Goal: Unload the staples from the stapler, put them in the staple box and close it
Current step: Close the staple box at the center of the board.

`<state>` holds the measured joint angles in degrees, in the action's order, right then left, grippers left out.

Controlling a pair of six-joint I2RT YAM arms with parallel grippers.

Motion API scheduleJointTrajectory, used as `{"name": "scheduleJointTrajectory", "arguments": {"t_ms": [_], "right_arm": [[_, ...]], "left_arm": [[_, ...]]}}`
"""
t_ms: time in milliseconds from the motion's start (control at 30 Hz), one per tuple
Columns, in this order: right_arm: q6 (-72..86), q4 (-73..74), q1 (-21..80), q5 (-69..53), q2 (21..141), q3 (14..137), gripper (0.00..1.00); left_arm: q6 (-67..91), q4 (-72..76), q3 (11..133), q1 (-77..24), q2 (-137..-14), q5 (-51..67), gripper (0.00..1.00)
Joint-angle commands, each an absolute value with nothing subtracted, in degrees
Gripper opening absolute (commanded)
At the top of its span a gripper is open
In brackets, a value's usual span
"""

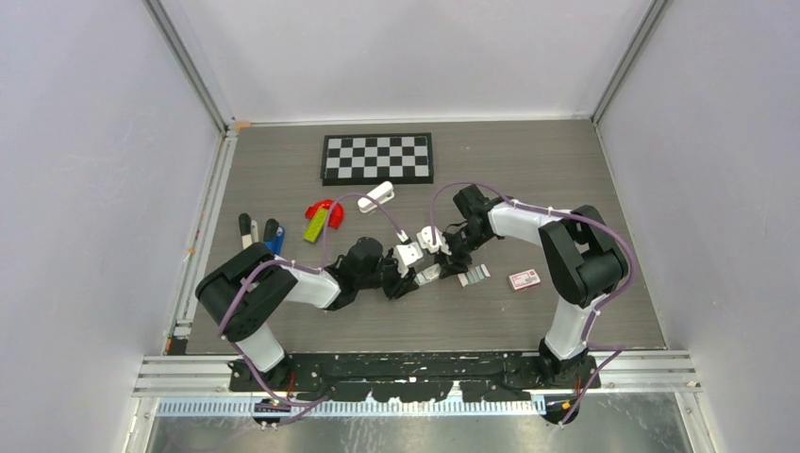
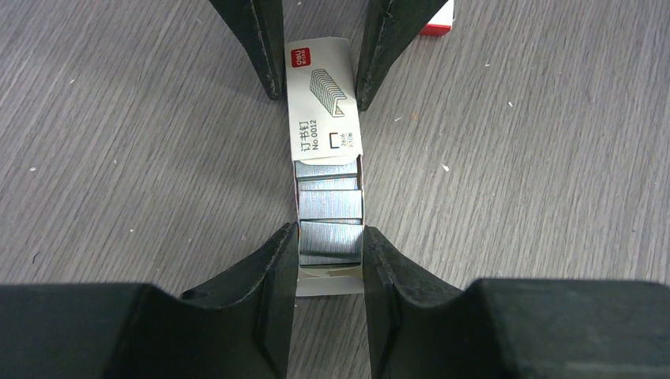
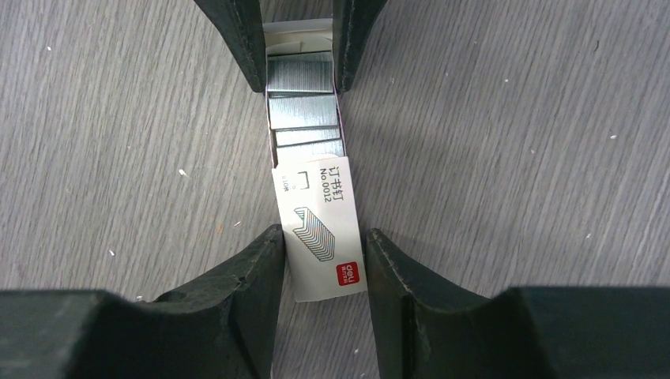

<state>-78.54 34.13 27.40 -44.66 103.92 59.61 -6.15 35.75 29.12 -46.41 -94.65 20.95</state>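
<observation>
Where walls (image 1: 406, 57) enclose, woodgrain table (image 1: 566, 170), perhaps dusty

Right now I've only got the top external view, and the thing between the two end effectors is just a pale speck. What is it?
Observer: A small staple box, its white sleeve printed with a drawing of staples.
Operator: Is it closed?
Observer: No. The tray is slid partly out, with several silver staple strips exposed.
Operator: Which arm has which end?
Observer: The left end effector pinches the tray end, and the right end effector is partly open around the sleeve.
</observation>
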Motion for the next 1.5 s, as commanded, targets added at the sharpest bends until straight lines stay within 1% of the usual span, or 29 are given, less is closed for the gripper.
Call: {"name": "scheduleJointTrajectory", "arguments": {"t_ms": [0,333,500,600,667,767,900,1100,1300,1467], "right_arm": [[-78.93,34.54,29.7,-45.88,104.33,60.38,0.46],[-77.59,34.63,29.66,-46.16,104.21,60.73,0.47],[-75.83,33.97,29.71,-46.1,104.12,61.04,0.52],[-73.8,33.27,29.45,-45.84,103.53,61.46,0.56],[-72.98,33.03,29.16,-45.82,102.62,61.56,0.62],[-72.64,33.06,28.32,-45.51,101.38,61.45,0.7],[-72.98,33.55,26.64,-45.95,99.18,61.04,0.79],[-77.09,38.8,24.47,-46.97,96.01,61.39,0.91],[-79.05,43.99,23.4,-47.34,94.57,63.11,0.95],[-80.69,49.14,22.59,-47.36,93.69,65.24,0.95]], "left_arm": [[-2.07,34.99,29.43,-47.42,-96.76,17.45,0.33],[-0.29,37.92,28.72,-48.5,-98.3,13.59,0.33],[-0.33,38.1,28.9,-48.6,-98.09,13.74,0.37],[-0.29,36.42,29.69,-48.6,-97.14,14.04,0.43],[0.9,35.68,29.89,-48.6,-96.26,14.02,0.51],[1.59,35.33,29.73,-48.6,-94.56,13.54,0.59],[2.37,34.09,29.46,-48.6,-90.35,12.03,0.67],[3.75,31.67,27.61,-48.65,-80.87,8.09,0.79],[5.31,26.61,25.31,-48.61,-70.46,5.82,0.86],[8.38,25.03,21.63,-48.52,-61.26,2.64,0.92]]}}
